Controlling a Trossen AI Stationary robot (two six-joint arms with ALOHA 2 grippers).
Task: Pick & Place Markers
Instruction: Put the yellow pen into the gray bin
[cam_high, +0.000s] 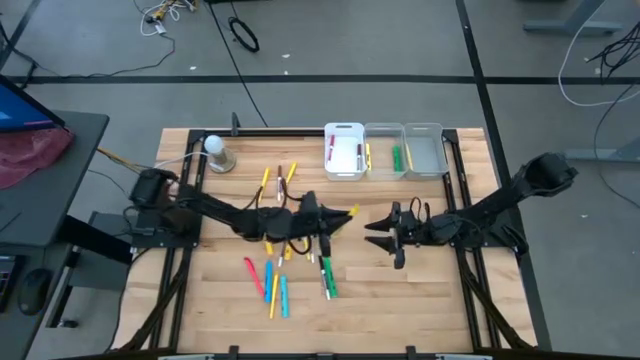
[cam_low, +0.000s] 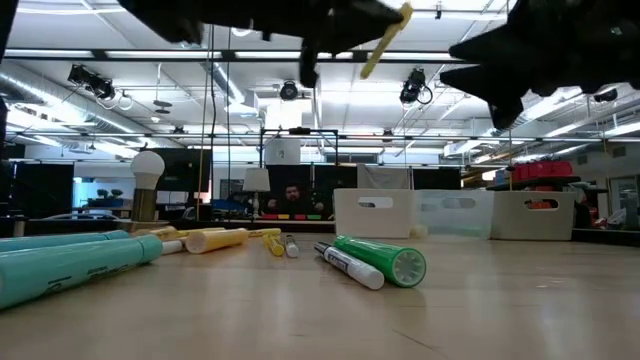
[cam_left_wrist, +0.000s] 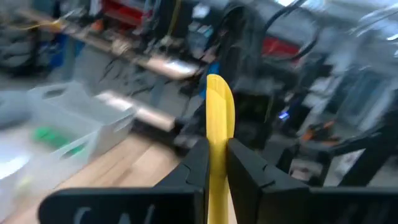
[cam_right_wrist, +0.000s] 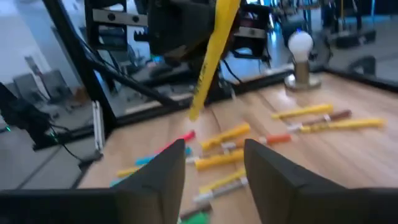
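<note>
Around my worktop (cam_high: 400, 290): grey floor (cam_high: 330, 50) with loose cables (cam_high: 243, 35); ceiling lights (cam_low: 90, 80); dark desk (cam_high: 50, 170) beyond left edge.

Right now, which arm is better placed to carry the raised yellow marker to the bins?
Left: its claw is shut on the yellow marker. The right claw is open and empty.

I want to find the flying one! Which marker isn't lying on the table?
The yellow marker pinched in the left gripper. It is up in the air; every other marker lies on the table or in a bin.
</note>
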